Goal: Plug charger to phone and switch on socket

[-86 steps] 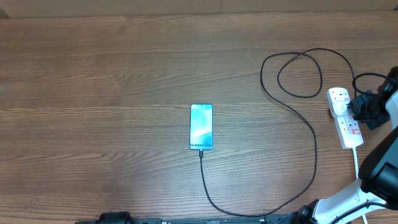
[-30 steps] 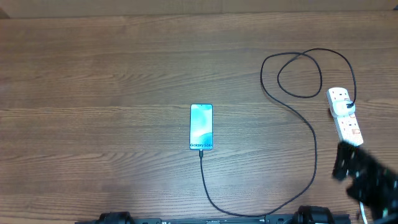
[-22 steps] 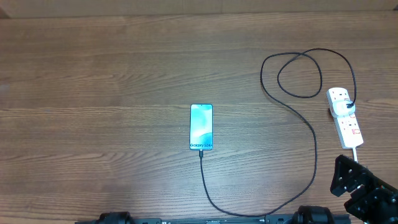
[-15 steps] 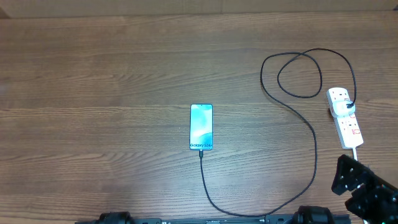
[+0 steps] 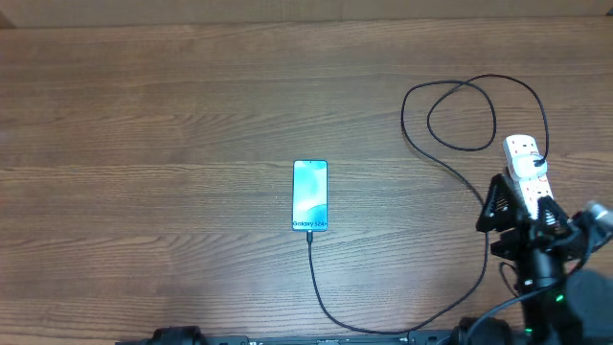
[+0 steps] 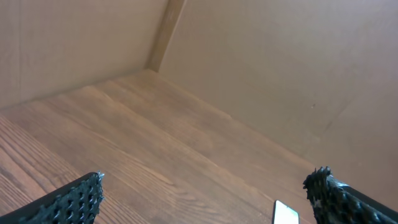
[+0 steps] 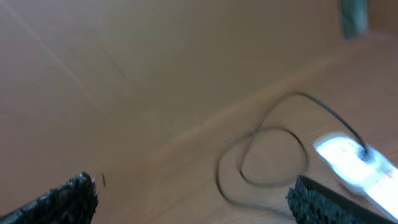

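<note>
The phone [image 5: 309,195] lies flat at the table's middle, its cyan screen up. The thin black charger cable [image 5: 485,251] meets the phone's near short edge, curves right and coils beside the white socket strip [image 5: 522,155] at the right edge. My right gripper [image 5: 508,216] hovers open over the strip's near half and hides it. In the blurred right wrist view, the coils [image 7: 268,155] and the strip [image 7: 356,163] lie ahead of the wide-apart fingers [image 7: 314,200]. My left gripper [image 6: 208,186] is open, with a corner of the phone [image 6: 285,213] by its right finger.
Brown board walls [image 6: 261,74] close off the far side of the wooden table [image 5: 153,144]. The arm bases sit along the near edge [image 5: 177,336]. The strip's white cord is hidden under my right arm.
My right arm, low in the near right corner a moment ago, has swung up over the socket strip. The phone and the cable have not moved; the left gripper has shifted slightly.
</note>
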Motion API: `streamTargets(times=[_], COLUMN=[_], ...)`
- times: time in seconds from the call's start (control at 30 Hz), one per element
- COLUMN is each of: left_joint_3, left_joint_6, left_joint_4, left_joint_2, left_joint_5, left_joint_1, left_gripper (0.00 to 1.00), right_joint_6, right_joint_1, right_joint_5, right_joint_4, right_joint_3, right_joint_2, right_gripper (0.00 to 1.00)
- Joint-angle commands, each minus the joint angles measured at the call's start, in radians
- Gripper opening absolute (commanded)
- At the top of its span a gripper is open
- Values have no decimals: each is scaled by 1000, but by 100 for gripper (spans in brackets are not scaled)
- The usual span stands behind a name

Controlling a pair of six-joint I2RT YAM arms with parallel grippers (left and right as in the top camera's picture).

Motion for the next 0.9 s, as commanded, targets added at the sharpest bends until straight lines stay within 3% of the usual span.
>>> streamTargets(times=[0.0,0.2,0.3,0.67,0.87], left_joint_3=[-2,-2,-2,-2,-2], left_joint_6=[1,1,1,1,1], left_joint_4=[2,2,2,2,2], left_joint_2=[-7,-7,-7,-7,-7], left_joint_5=[-10,-10,-10,-10,-10], left_joint_1=[8,8,8,8,8], left_gripper=[99,100,99,99,100], right_joint_6=[-4,-3,-3,-9,-106], right_joint_1=[6,11,11,10,10], right_joint_5=[-35,-50,-50,2,-7], right_joint_4=[174,575,640,539,495], right_joint_3=[-188,-527,-592,-649,-649], right_joint_2=[-123,-253,-253,-253,-251], right_gripper=[100,100,100,100,100])
